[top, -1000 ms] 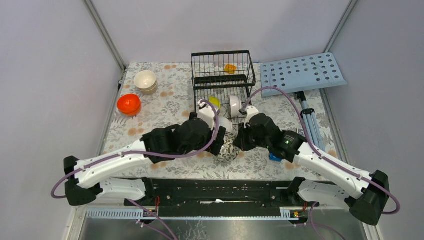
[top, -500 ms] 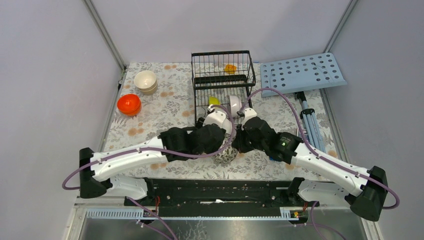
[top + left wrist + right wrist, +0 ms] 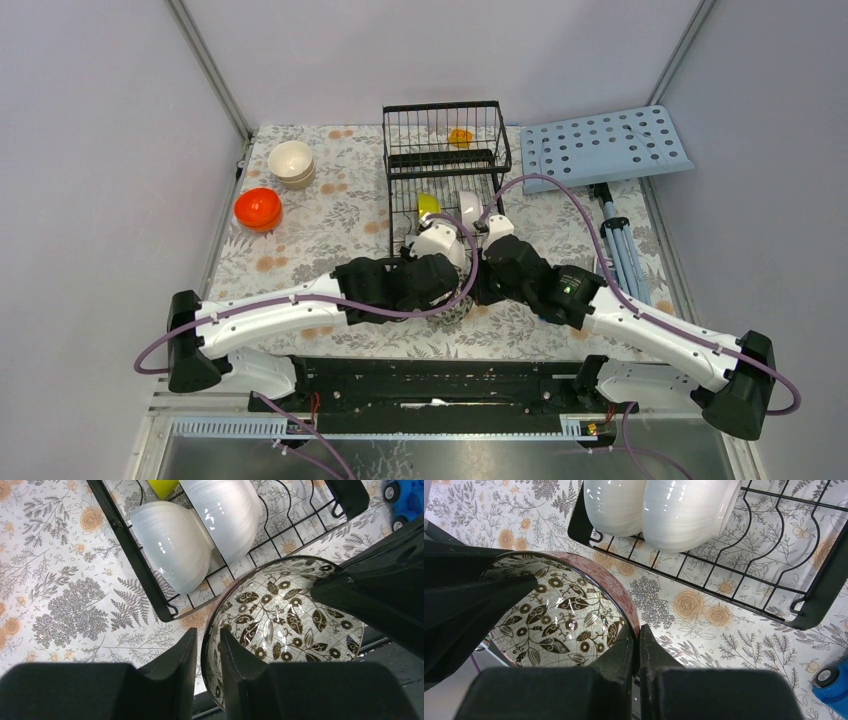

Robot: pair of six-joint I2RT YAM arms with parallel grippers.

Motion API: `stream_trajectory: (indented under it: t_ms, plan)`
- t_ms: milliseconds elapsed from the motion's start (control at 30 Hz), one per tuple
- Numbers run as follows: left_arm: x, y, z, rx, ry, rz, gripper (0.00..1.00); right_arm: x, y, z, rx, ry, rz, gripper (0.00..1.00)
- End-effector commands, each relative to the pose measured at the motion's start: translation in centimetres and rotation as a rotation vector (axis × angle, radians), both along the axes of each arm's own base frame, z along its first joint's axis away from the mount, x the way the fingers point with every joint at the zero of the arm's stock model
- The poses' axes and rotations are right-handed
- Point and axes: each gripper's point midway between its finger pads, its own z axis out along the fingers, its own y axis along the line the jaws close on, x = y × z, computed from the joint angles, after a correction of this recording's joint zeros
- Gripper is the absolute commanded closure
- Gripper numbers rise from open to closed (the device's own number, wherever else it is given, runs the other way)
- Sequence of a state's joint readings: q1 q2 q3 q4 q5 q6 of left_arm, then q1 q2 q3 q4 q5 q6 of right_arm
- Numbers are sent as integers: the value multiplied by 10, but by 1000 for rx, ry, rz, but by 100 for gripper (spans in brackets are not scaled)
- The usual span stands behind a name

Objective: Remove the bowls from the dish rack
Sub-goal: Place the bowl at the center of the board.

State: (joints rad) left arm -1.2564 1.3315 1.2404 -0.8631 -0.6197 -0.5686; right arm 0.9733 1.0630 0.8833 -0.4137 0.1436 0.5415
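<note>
Holding patterned bowl (image 3: 559, 610) by rim: right hand (image 3: 638, 635) clamped on it, bowl just off dish rack (image 3: 131, 555) near end, over worktop. Left hand (image 3: 207, 640) astride opposite rim, still closing, not yet gripping. Risk: 2 hands pull unevenly, rim slips, bowl drops.

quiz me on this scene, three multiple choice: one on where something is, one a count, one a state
1. Where is the yellow-green bowl?
A) in the dish rack
B) on the tablecloth
C) on the blue perforated board

2. How many white bowls sit in the rack in the right wrist view?
A) none
B) two
C) four

3. The jaws of the right gripper are:
A) wide open
B) shut on a white bowl
C) shut on the patterned bowl

Answers:
1 A, it stands among the rack's wires beside a white bowl.
2 B, two lie side by side on the wire base.
3 C, the jaws pinch its rim.
</note>
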Motion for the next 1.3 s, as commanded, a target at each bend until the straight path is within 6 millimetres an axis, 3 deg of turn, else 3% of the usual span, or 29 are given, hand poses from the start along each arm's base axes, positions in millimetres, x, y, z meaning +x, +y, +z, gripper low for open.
stream_trajectory:
  t_ms: [0,267,400,600,633,667,767,867,1033,1167,1267]
  plan:
    - [3,1,5,-25,-29,22,75,11,14,39,105,-70,-31,100]
    - [0,-1,-2,-15,-11,13,77,7,18,48,131,-82,-17,100]
    - [0,0,-5,-18,-13,12,100,3,18,46,135,-78,-3,100]
    - [0,3,0,-72,-32,29,100,-2,18,53,188,-94,13,100]
    - [1,3,1,-91,-37,33,100,-3,19,55,195,-95,18,94]
    - [1,3,5,-118,-47,36,100,-5,19,57,199,-94,24,79]
    - [2,5,9,-163,-61,52,100,-9,20,61,205,-82,42,49]
    - [4,7,17,-212,-78,73,100,-11,18,67,214,-79,43,31]
    - [8,19,29,-287,-109,137,100,-13,4,78,198,-101,26,21]
    - [12,48,40,-357,-148,229,100,-19,-20,90,220,-161,5,20]
    - [20,76,48,-427,-151,301,100,-29,-39,82,236,-193,4,20]
